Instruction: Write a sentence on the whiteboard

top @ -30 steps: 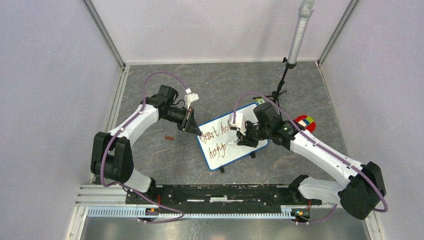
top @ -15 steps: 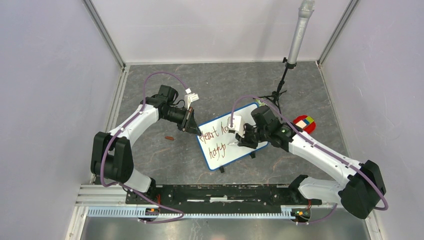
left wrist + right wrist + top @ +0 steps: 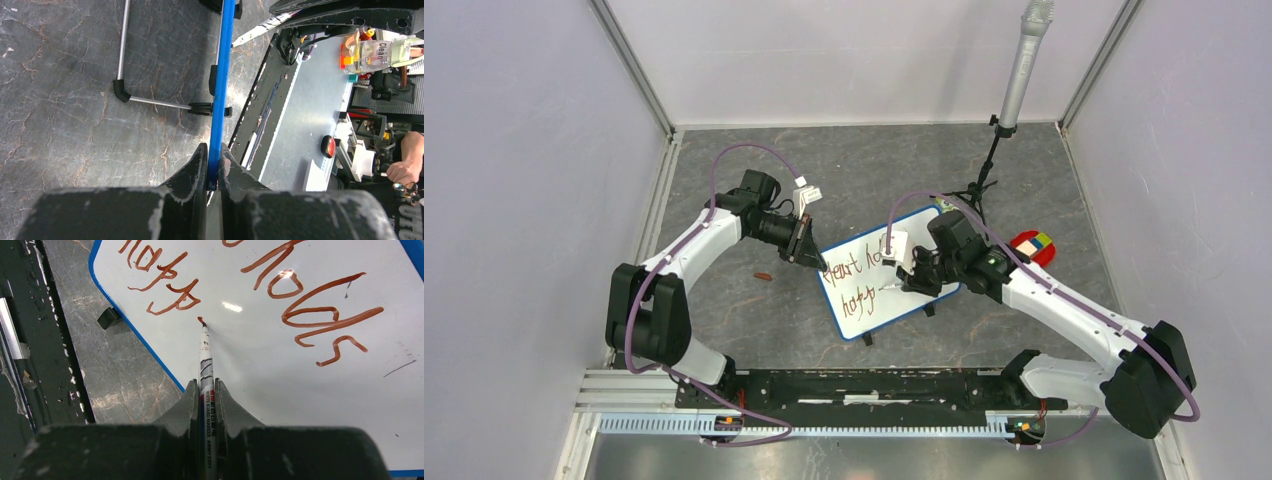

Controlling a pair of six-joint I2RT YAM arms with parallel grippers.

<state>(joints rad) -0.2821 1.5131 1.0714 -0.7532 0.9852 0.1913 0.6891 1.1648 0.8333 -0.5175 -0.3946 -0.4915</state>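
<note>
the whiteboard [image 3: 879, 312] sits mid-worktop [image 3: 754, 320], its blue frame pinched at the 10 o'clock corner by the closed jaws of the left gripper [image 3: 214, 165]. the right gripper [image 3: 206, 390] clamps the marker [image 3: 206, 370], tip touching the board just past "happ" on the second line of the sentence [image 3: 250, 290]. pressing too hard could pivot the board in that thin edge grip, or skid the tip and smear fresh strokes. the frame at 7 o'clock is near, so letters may crowd.

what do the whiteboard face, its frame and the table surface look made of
Whiteboard face: glossy white coated sheet, showing a lamp glare spot. Frame: blue, smooth, probably plastic. Table surface: dark grey with pale veins, stone or stone-print laminate; cannot tell which.
</note>
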